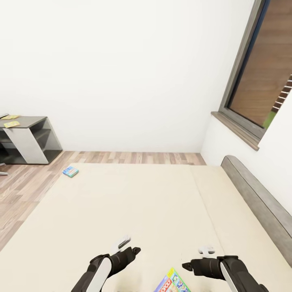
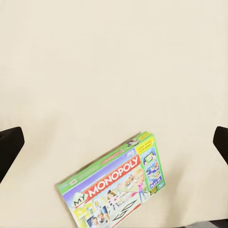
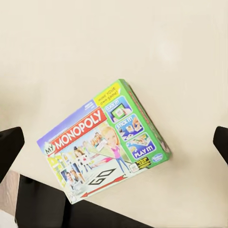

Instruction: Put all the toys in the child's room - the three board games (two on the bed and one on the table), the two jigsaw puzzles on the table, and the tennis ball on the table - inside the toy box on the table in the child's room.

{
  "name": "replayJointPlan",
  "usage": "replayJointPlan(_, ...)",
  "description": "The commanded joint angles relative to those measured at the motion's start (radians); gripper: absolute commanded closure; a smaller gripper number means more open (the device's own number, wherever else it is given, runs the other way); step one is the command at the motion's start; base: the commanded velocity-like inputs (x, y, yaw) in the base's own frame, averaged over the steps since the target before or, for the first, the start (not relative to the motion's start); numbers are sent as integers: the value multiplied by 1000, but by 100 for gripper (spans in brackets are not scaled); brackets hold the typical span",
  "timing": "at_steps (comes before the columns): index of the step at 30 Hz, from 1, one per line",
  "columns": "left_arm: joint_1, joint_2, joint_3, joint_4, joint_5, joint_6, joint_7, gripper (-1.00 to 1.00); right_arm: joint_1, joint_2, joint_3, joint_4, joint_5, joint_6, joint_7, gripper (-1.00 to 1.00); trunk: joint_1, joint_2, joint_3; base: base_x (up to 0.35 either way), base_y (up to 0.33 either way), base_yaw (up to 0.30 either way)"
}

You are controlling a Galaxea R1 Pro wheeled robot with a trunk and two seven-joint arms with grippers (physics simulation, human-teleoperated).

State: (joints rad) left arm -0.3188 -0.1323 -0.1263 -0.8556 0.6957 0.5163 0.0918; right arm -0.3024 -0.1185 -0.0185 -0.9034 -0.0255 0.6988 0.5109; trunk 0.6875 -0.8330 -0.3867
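The green-edged Monopoly board game (image 1: 173, 282) lies flat on the beige bed (image 1: 134, 202) at its near edge, between my two arms. It shows under my left gripper (image 2: 114, 142) as a tilted box (image 2: 116, 187) and under my right gripper (image 3: 114, 142) as the same box (image 3: 104, 140). Both grippers hang open above it, fingers wide apart, holding nothing. In the head view the left gripper (image 1: 136, 250) and right gripper (image 1: 186, 266) flank the box. A small blue board game (image 1: 70, 172) lies at the bed's far left corner. Two thin jigsaw puzzles (image 1: 11, 124) rest on the table's dark-grey section (image 1: 30, 140). The toy box and tennis ball are out of view.
A grey headboard (image 1: 255, 198) runs along the bed's right side under a window (image 1: 263, 73) with a deep sill. Wood-plank floor (image 1: 24, 186) separates the bed from the table at far left. A white wall (image 1: 121, 73) closes the far side.
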Motion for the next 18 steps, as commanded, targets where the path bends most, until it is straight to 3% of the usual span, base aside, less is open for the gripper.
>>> replayJointPlan(1, 0, 0, -2, -3, 10, 2, 9, -100, -1, 0, -2, 4, -2, 5, 3, -100, 0, -1, -3, 0, 0, 0)
replayJointPlan(18, 0, 0, -9, -5, 4, -5, 13, -100, -4, -4, -1, 25, -2, -30, 2, -100, 0, -1, -31, 0, 0, 0)
